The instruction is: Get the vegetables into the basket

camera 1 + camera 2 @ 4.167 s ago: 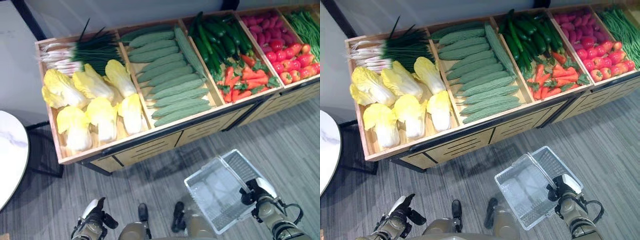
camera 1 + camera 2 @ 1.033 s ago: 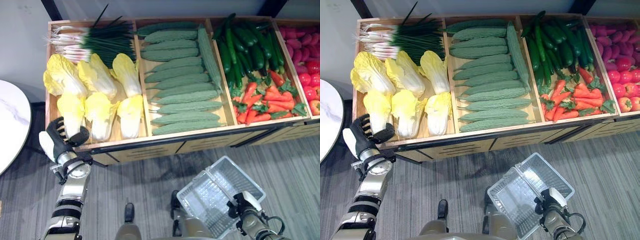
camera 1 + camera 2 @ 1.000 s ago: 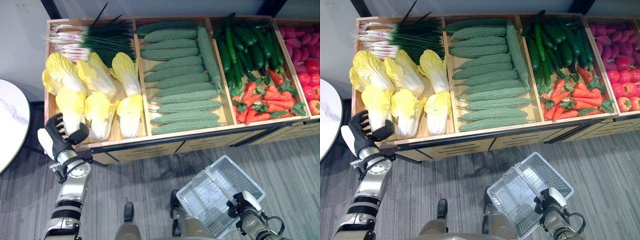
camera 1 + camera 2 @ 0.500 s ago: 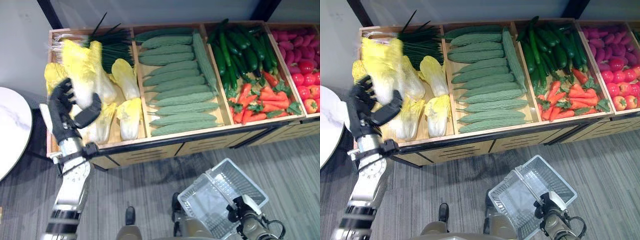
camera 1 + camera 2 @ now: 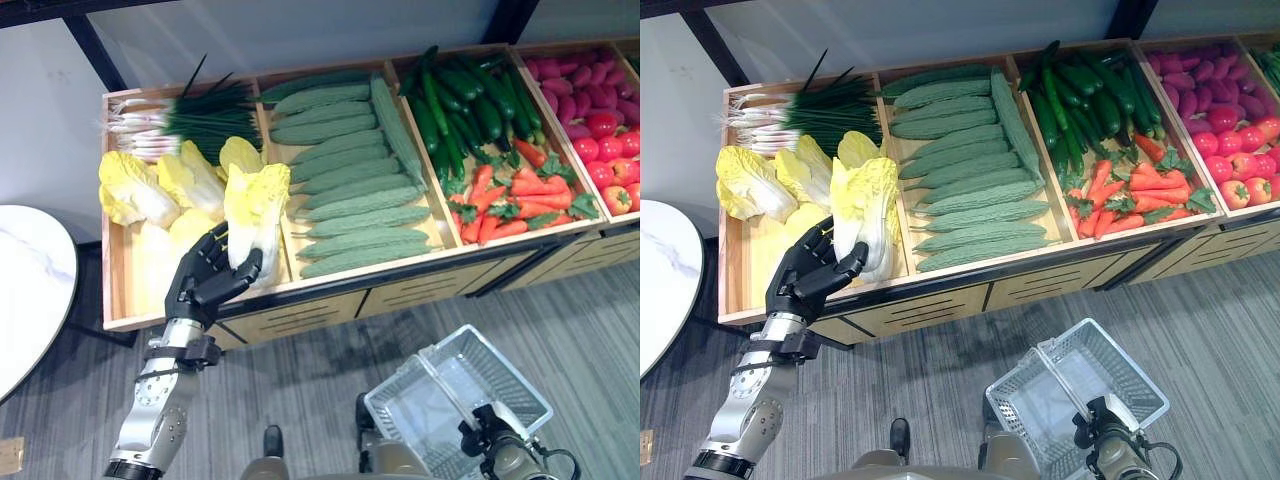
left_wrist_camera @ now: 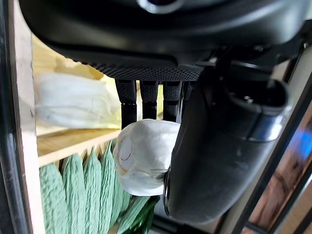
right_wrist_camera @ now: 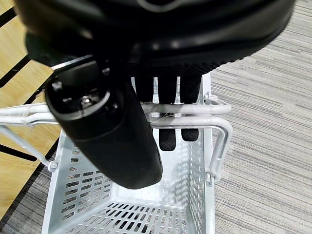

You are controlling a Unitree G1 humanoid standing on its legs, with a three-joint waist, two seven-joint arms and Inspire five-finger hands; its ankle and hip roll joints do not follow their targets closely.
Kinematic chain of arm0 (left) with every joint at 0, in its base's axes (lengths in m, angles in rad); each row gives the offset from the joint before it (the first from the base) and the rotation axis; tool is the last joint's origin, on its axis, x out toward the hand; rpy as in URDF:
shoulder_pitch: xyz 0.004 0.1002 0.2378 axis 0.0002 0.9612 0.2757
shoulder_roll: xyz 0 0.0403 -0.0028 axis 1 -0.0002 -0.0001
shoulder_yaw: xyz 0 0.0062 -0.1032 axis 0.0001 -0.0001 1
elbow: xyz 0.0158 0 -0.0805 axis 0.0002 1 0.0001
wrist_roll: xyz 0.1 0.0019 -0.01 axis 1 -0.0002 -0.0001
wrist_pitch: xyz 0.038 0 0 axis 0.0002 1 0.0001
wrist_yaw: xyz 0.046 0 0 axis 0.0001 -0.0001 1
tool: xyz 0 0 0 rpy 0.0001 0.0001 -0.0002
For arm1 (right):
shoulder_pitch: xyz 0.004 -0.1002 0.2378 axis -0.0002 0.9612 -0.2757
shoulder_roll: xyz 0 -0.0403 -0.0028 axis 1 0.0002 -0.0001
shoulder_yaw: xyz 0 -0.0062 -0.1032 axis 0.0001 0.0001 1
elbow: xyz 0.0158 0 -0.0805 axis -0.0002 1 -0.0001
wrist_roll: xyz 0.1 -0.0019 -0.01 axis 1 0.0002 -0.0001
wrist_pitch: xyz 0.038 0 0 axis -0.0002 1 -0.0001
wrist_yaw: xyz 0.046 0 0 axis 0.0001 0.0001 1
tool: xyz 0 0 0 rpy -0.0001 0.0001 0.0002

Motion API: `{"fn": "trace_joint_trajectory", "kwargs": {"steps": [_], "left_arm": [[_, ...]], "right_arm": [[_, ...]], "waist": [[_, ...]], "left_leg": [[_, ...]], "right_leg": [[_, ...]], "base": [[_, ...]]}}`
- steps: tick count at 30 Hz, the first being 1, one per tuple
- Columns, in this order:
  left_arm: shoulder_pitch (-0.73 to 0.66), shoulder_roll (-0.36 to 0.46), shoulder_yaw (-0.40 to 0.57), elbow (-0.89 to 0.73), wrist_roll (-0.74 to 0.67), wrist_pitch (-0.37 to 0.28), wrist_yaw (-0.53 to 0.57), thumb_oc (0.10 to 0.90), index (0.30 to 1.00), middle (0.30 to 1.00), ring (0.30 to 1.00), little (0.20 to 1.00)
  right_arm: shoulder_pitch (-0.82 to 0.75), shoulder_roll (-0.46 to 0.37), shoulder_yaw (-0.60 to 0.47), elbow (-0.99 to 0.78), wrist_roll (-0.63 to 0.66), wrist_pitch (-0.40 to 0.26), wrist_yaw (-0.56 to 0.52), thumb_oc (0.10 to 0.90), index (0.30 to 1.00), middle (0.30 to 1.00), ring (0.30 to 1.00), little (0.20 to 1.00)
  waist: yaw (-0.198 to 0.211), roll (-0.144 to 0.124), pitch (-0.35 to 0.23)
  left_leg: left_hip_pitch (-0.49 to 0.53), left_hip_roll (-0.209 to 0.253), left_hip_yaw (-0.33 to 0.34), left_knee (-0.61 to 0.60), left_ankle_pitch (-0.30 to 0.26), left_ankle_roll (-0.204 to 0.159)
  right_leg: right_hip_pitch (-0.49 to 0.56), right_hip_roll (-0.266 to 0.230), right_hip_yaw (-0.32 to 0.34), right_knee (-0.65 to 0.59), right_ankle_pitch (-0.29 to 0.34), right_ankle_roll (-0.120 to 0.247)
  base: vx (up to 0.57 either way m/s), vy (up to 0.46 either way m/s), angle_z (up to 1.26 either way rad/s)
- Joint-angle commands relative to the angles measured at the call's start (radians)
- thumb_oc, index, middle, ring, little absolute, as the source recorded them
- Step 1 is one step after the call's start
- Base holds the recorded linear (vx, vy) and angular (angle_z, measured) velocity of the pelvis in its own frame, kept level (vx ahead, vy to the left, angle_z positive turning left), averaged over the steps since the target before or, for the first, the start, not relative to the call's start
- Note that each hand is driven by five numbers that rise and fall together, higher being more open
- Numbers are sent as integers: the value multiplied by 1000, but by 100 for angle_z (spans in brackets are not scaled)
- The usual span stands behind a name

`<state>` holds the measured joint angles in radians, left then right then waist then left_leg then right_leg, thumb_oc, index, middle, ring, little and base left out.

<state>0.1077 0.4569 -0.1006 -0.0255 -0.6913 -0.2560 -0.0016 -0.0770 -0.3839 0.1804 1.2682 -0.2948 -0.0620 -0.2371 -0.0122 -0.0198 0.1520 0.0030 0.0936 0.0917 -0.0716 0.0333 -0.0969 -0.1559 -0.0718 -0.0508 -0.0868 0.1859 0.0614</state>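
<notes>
The left robot hand [image 5: 208, 278] now has its dark fingers and thumb wrapped around the white stalk end of a yellow-leaved napa cabbage [image 5: 253, 205], holding it upright over the front of the leftmost compartment of the long wooden produce stand [image 5: 120, 322]. A second ago this hand was down at the stand's front left corner closing on this cabbage; since then it has lifted it up. The left wrist view shows the pale stalk [image 6: 144, 156] pinched between fingers and thumb, with bumpy green bitter gourds [image 5: 355, 190] in the next compartment. The right robot hand [image 7: 161, 92] stays curled round the handle of the white wire shopping basket [image 5: 1130, 372], which hangs low over the grey floor as before, with no vegetables inside.
</notes>
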Motion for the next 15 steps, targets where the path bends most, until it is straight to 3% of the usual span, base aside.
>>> {"fn": "trace_joint_trajectory", "kwargs": {"steps": [1, 4, 7, 9, 15], "left_arm": [[-78, 76, 28, -98, -28, -96, -56, 400, 300, 300, 300, 300], [-92, 84, 7, -102, -27, -92, -65, 400, 300, 300, 300, 300], [-124, 103, -29, -109, -10, -100, -70, 400, 300, 300, 300, 300], [-136, 116, -38, -113, -11, -102, -71, 400, 300, 300, 300, 300], [-137, 120, -39, -114, -7, -87, -80, 400, 300, 300, 300, 300]], "right_arm": [[12, -31, -7, 3, 55, -20, -13, 400, 300, 300, 300, 300], [14, -32, -23, 12, 68, -16, -14, 400, 300, 300, 300, 300], [14, -31, -39, -3, 92, -14, -17, 400, 300, 300, 300, 300], [10, -25, -40, -14, 102, -12, -20, 400, 300, 300, 300, 300], [17, -13, -46, 3, 109, -15, -27, 400, 300, 300, 300, 300]], "waist": [[0, -90, -23], [-3, -89, -20], [-30, -102, -6], [-30, -100, 6], [2, -73, 9]], "left_leg": [[-92, -42, -25, 121, -81, 46], [-95, -56, -23, 127, -88, 56], [-93, -87, 11, 124, -96, 74], [-95, -77, 51, 139, -102, 82], [-111, -37, 148, 119, -64, 92]], "right_leg": [[24, -148, 14, 24, -28, 140], [15, -163, 20, 41, -13, 149], [-30, -192, 61, 61, 96, 181], [-53, -192, 54, 72, 111, 179], [-15, -200, -148, 247, -32, 133]], "base": [[-37, 128, -2], [-13, 133, -6], [-64, 156, -15], [-140, 106, -68], [-161, 101, -95]]}}
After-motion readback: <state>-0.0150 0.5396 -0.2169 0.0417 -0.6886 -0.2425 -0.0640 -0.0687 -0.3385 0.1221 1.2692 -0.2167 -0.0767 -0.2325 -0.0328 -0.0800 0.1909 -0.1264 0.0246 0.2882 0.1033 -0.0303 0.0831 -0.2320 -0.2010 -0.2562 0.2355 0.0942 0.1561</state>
